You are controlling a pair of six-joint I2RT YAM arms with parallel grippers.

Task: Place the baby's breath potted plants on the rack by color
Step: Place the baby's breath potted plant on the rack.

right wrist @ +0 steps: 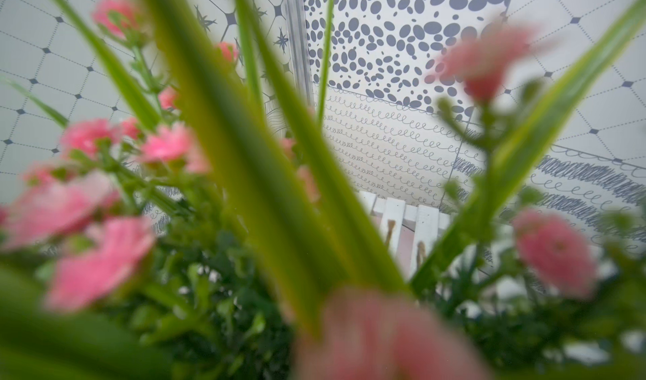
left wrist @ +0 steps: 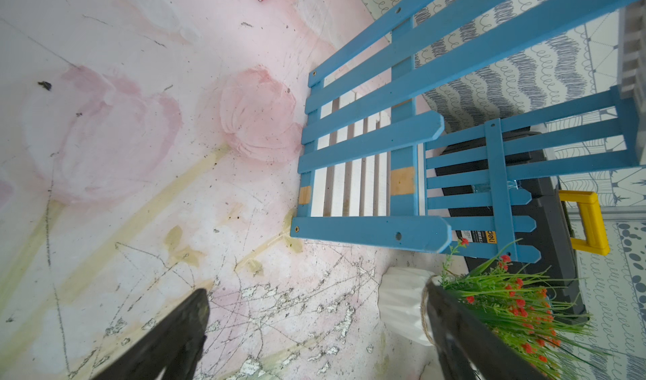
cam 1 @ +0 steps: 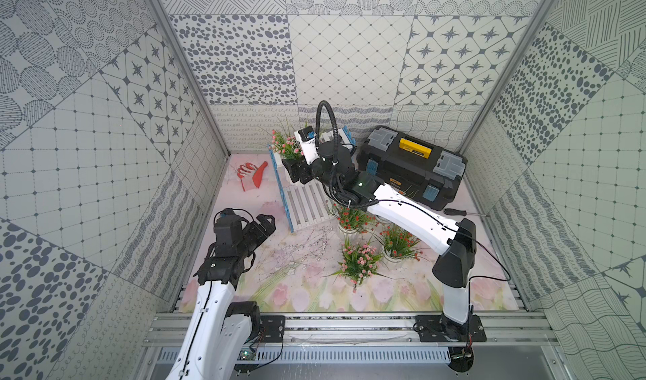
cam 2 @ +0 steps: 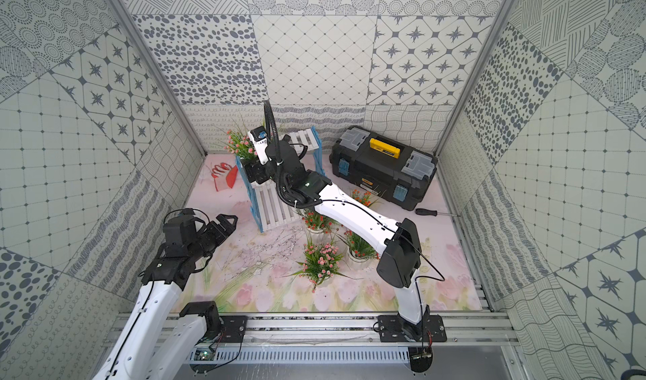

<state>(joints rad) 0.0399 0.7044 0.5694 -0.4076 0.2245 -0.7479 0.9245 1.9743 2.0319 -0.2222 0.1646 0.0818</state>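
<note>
Bright diffuse light, faint shadows; right wrist view shows the pink-blossomed plant [right wrist: 101, 263] blurred, the wall [right wrist: 384, 46] behind it sharp.

The white-and-black left arm [cam 1: 209, 304] is folded low, its black two-finger left gripper [cam 1: 271, 222] spread wide. The white-and-black right arm [cam 1: 412, 214] stretches far forward – its black right gripper [cam 1: 294, 173] half hidden, jaws unreadable.
</note>
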